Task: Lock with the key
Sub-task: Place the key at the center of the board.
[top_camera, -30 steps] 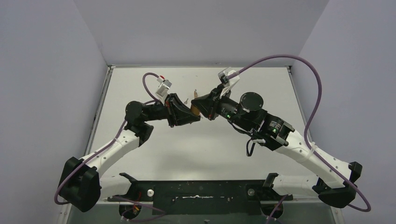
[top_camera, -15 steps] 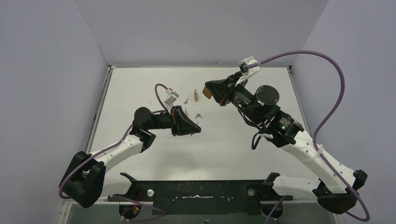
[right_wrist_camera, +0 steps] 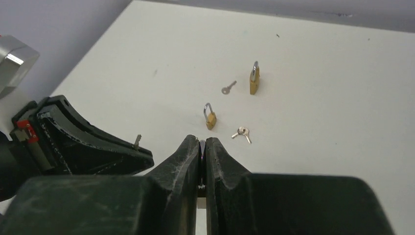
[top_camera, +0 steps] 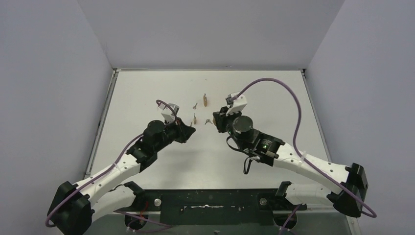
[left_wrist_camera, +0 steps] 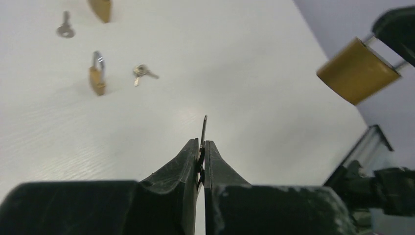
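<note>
My left gripper (left_wrist_camera: 201, 142) is shut on a small silver key (left_wrist_camera: 204, 128), whose blade sticks out past the fingertips. A brass padlock (left_wrist_camera: 357, 70) hangs in the air at the upper right of the left wrist view, held by my right gripper (right_wrist_camera: 201, 140). In the right wrist view only a sliver of its silver shackle (right_wrist_camera: 201, 145) shows between the shut jaws. From above, the left gripper (top_camera: 187, 131) and the right gripper (top_camera: 217, 119) face each other a short gap apart over the table's middle. The key (right_wrist_camera: 137, 141) and the held padlock are not touching.
On the white table (top_camera: 274, 98) beyond the grippers lie an upright brass padlock (top_camera: 205, 100), a single key (top_camera: 195, 105), a small padlock with a raised shackle (top_camera: 194, 118) and a pair of keys (top_camera: 209, 121). Grey walls close in the sides and back.
A second ago the two grippers met tip to tip. Both have since pulled apart and drawn back toward the near edge, each keeping its hold.
</note>
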{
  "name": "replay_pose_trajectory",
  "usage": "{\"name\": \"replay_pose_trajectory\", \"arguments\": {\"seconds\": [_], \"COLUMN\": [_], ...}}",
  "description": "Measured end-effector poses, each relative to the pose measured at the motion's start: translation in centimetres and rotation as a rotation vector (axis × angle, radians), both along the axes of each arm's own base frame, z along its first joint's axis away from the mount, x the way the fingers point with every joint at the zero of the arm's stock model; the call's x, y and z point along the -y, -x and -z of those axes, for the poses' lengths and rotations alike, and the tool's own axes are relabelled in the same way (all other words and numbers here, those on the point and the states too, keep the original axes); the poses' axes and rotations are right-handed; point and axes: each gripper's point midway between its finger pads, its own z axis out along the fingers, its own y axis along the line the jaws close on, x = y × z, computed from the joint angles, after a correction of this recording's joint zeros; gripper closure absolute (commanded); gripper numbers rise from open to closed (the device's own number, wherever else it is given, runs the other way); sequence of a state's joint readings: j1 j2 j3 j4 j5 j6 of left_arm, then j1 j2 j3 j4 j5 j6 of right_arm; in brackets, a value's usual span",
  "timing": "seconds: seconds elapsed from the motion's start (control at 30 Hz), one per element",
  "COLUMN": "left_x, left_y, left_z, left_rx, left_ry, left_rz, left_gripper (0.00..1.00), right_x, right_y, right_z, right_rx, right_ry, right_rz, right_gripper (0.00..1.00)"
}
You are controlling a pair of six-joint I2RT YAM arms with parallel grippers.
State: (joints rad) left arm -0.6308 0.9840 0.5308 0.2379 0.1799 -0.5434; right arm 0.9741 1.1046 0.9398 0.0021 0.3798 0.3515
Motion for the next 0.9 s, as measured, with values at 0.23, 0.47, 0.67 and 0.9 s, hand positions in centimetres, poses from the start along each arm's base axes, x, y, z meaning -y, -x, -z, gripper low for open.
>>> {"name": "replay_pose_trajectory", "arguments": {"seconds": [0.23,0.47,0.67,0.9], "left_x": [-2.4,-2.0,-1.5,-0.1], "left_y": [-0.9,-1.6,-1.9,-2.4], "left_z": [10.1,14.2,15.0,15.2], "left_rx": [-0.145,-0.224,-0.272,-0.313], "left_ry": [-0.366,-0.533,-0.499,-0.401], "left_rz": [-0.260,-0.377,-0.424,-0.420], "left_gripper": [1.00,1.00,1.00,1.00], "right_x": [-1.3,-1.0,-2.5,-3.2], "right_y": [-0.7,-2.0,-2.9,-5.0], "right_z": [8.0,13.2,19.1,22.9], "right_rx": [-0.073,-0.069,-0.087,-0.107], "right_ry": [0.132,0.118,0.151,0.143], "right_rz": [0.121,0.247,0.224,0.183], "right_gripper": [1.00,1.00,1.00,1.00]}}
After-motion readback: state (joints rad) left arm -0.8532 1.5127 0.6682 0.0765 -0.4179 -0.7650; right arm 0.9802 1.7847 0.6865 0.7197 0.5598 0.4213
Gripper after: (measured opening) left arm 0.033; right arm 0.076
